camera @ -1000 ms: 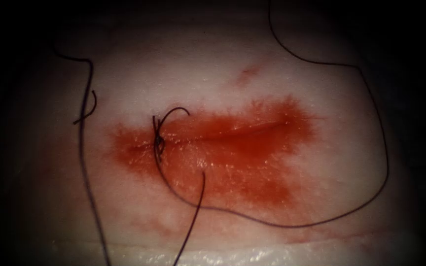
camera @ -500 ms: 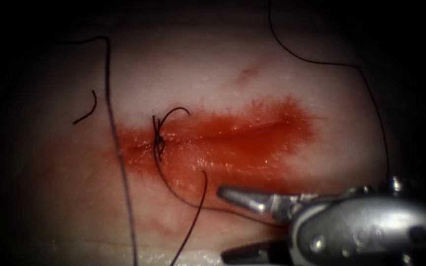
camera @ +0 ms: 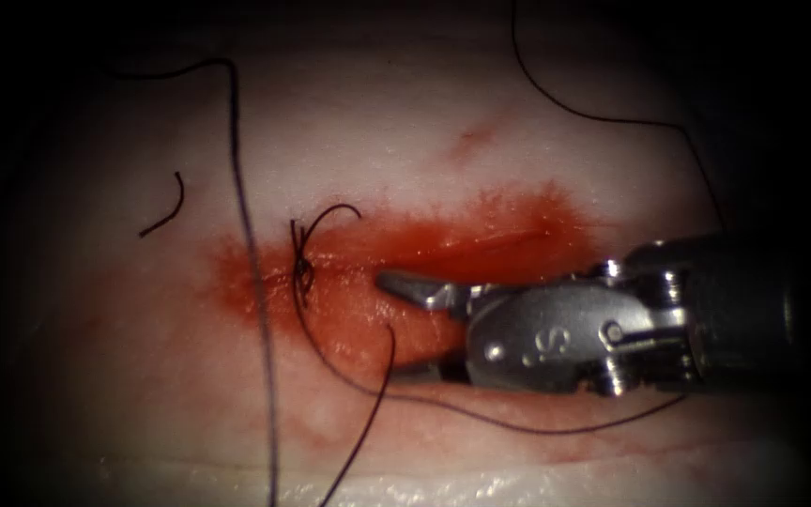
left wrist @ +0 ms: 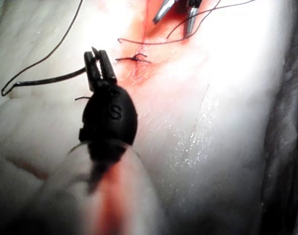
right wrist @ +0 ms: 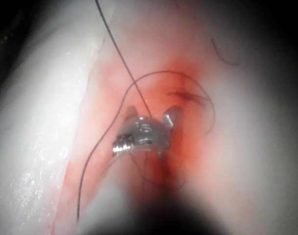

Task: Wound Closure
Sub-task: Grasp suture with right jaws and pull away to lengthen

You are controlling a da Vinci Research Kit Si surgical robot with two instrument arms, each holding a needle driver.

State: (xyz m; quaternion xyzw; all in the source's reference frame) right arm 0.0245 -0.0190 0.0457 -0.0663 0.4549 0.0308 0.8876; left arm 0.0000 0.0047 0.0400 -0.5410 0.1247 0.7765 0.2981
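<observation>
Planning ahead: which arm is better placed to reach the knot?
Right, likely: right tool, open and empty, sits beside the knot; left tool holds the needle by one end, outside the tissue.
</observation>
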